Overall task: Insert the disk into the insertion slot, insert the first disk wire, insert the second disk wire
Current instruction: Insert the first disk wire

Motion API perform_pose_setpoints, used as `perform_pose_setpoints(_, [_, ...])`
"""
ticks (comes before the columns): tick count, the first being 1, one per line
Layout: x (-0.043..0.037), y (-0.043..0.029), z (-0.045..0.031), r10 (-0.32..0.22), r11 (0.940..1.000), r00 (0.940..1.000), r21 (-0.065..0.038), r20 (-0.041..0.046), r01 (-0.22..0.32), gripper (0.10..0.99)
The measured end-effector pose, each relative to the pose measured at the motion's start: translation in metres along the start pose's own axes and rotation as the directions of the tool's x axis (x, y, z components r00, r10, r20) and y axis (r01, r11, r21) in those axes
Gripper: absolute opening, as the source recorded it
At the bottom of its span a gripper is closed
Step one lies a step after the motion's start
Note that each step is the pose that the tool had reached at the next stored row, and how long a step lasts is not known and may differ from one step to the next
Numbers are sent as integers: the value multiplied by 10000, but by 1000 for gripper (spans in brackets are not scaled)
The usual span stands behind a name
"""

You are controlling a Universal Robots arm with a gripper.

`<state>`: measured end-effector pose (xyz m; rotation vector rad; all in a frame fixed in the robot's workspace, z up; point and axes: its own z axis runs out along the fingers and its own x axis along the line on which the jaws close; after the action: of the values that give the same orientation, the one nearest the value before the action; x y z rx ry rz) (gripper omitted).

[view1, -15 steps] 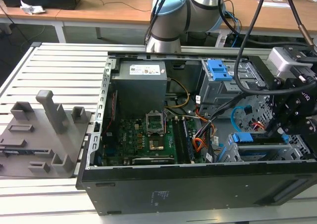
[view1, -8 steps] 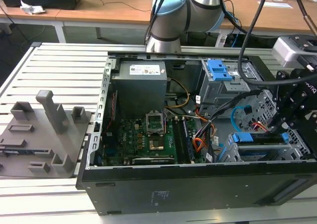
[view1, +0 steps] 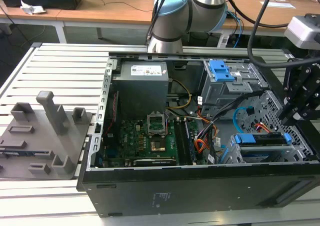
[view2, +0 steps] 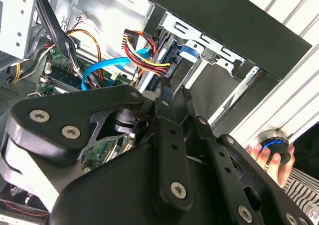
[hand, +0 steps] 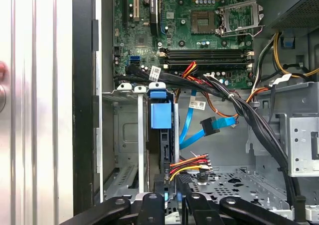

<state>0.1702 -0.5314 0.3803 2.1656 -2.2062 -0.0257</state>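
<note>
Gripper [view1: 287,117] hangs over one end of the disk [view1: 262,138]; it is partly open. Within the computer case [view1: 200,186], the insertion slot [view1: 301,145] holds the disk on edge, its long axis along the case's black wall. The first disk wire [hand: 189,163] ends beside it, and the second disk wire [hand: 192,130] loops nearby.

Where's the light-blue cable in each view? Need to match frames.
Exterior view: light-blue cable loops between the blue-latched bay and the disk.
First wrist view: cable beside the disk's blue carrier.
Second wrist view: cable arcs beside the first disk wire.
Shared landmark: the disk's blue carrier.
</note>
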Motion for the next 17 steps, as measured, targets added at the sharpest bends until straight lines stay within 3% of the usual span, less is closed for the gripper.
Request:
perform_pose_setpoints(5, [0, 0, -2, 0, 10000, 10000, 0, 0, 0, 231])
perform_pose_setpoints(8, [0, 0, -3, 0, 10000, 10000, 0, 0, 0, 106])
perform_pose_setpoints(17, [0, 20, -5, 0, 10000, 10000, 0, -3, 0, 106])
